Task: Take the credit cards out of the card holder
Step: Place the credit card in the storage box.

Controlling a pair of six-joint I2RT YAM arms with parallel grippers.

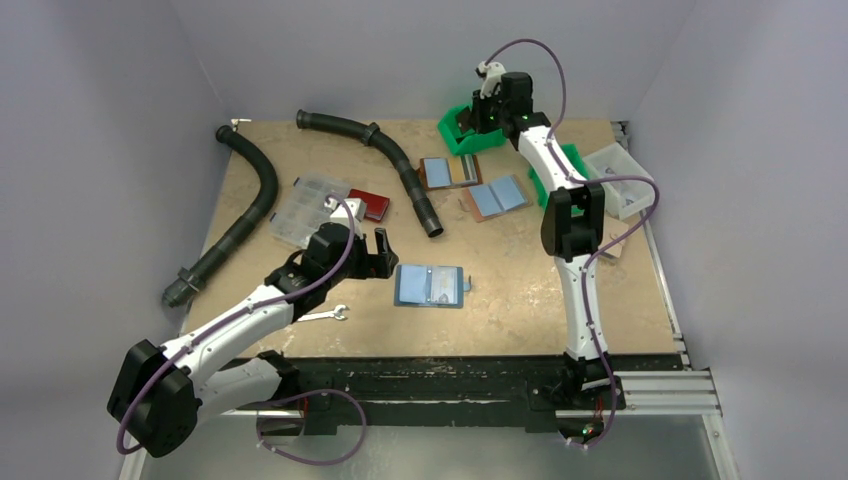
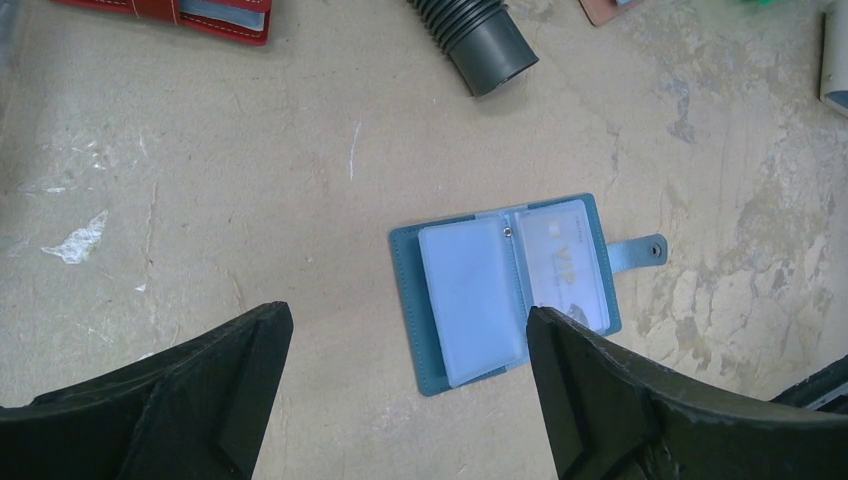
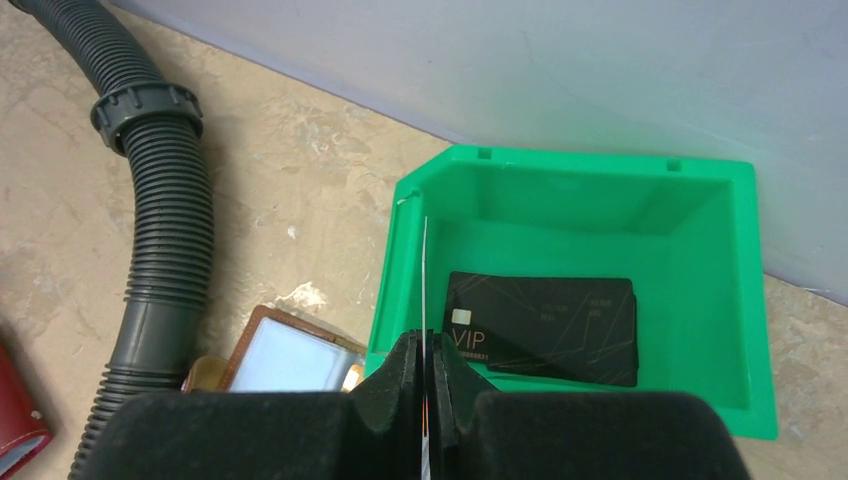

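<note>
the card holder (image 2: 465,300) lies open and flat on the counter (image 2: 200,200), a white card (image 2: 565,265) in its right pocket. the left gripper (image 2: 405,335) hovers above it, spread wide. far back, the right gripper (image 3: 425,360) pinches a thin card (image 3: 424,280) edge-on over the green bin (image 3: 600,190), where a black card (image 3: 545,325) lies.

"VIP" on black card (image 3: 545,330), sleeved card (image 2: 562,262)

- Even, diffuse light falls from above; shadows on the table (image 1: 520,300) are soft and short.
- Top view is slightly soft; wrist views are sharper.
- Left fingers (image 2: 180,410) are dark, detail lost.
- Mild sheen on the card holder (image 2: 465,300).
</note>
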